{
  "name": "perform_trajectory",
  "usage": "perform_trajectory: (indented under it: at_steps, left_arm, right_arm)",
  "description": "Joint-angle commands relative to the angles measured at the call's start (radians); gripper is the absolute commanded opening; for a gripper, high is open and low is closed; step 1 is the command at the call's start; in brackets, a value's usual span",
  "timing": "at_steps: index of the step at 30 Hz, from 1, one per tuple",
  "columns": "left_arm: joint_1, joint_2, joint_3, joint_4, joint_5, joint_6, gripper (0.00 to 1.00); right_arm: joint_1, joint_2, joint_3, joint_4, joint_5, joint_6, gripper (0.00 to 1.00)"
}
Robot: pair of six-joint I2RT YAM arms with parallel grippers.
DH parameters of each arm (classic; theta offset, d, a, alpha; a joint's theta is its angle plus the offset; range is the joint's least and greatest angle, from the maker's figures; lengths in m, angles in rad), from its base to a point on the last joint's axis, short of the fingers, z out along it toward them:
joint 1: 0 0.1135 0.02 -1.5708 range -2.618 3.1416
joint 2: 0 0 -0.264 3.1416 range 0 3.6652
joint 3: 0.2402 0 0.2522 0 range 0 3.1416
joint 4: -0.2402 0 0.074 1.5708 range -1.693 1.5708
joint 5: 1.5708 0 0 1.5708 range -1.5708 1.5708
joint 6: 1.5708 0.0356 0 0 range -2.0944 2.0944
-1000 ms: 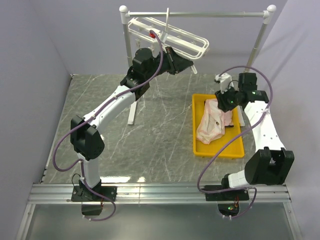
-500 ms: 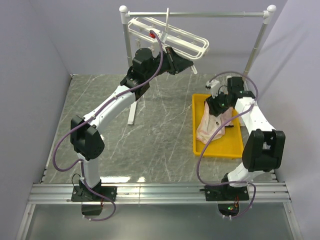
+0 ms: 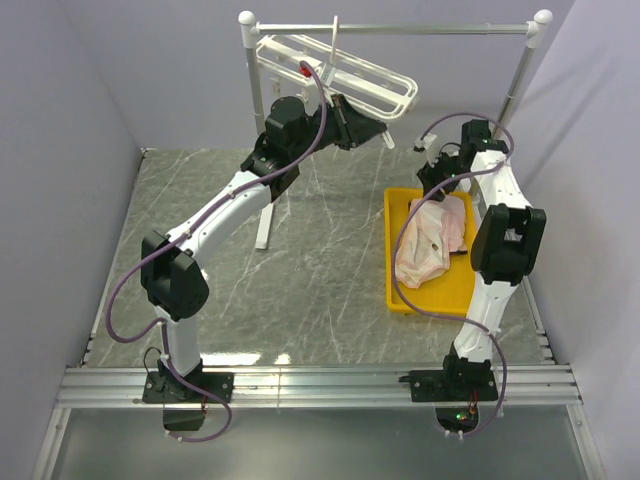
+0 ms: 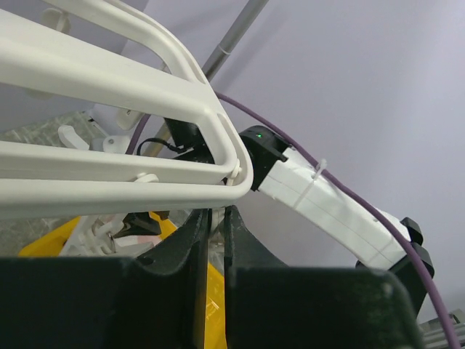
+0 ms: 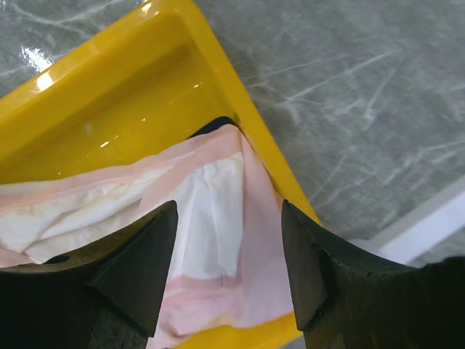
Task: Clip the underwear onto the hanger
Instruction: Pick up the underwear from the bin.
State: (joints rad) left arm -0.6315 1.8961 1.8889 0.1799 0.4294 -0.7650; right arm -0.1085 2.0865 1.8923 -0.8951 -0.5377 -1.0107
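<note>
Hanger (image 3: 335,75): white frame, hooked on rail (image 3: 400,29), top centre of overhead view.
Left fingers (image 4: 190,243): closed to a slit under the hanger's rounded end, seen in the left wrist and overhead views; anything pinched cannot be told.
Underwear (image 3: 428,240): pink heap in yellow tray (image 3: 389,262), right of worktop (image 3: 300,280).
Right fingers (image 5: 142,269): spread wide above the heap.

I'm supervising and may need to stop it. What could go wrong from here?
The underwear lies bunched in layers under the open right gripper, so it may pinch several pieces. The gripper hangs close to the wall of the yellow tray; a fingertip could catch it and shove the tray.
</note>
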Motion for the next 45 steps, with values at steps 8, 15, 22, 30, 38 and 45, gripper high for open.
perform_trajectory:
  at_steps: [8, 15, 22, 30, 38, 45]
  left_arm:
    - [0.006, 0.020, 0.027, 0.041, 0.019, -0.007, 0.00]
    - [0.006, 0.021, 0.027, 0.036, 0.014, 0.000, 0.00]
    - [0.006, 0.020, 0.026, 0.032, 0.011, 0.006, 0.00]
    - [0.007, 0.021, 0.029, 0.024, 0.008, 0.009, 0.00]
    - [0.007, 0.024, 0.027, 0.036, 0.008, -0.005, 0.00]
    - [0.009, 0.017, 0.021, 0.038, 0.009, 0.001, 0.00]
  right_arm:
    - [0.016, 0.069, -0.018, 0.041, 0.005, -0.011, 0.67]
    - [0.023, 0.096, -0.027, 0.056, 0.016, -0.008, 0.66]
    - [0.029, 0.093, -0.084, 0.065, 0.030, -0.022, 0.58]
    - [0.029, 0.008, -0.148, 0.058, -0.011, -0.022, 0.30]
    - [0.038, -0.183, -0.292, 0.097, -0.024, -0.026, 0.03]
    - [0.035, -0.308, -0.378, 0.058, -0.067, -0.043, 0.00]
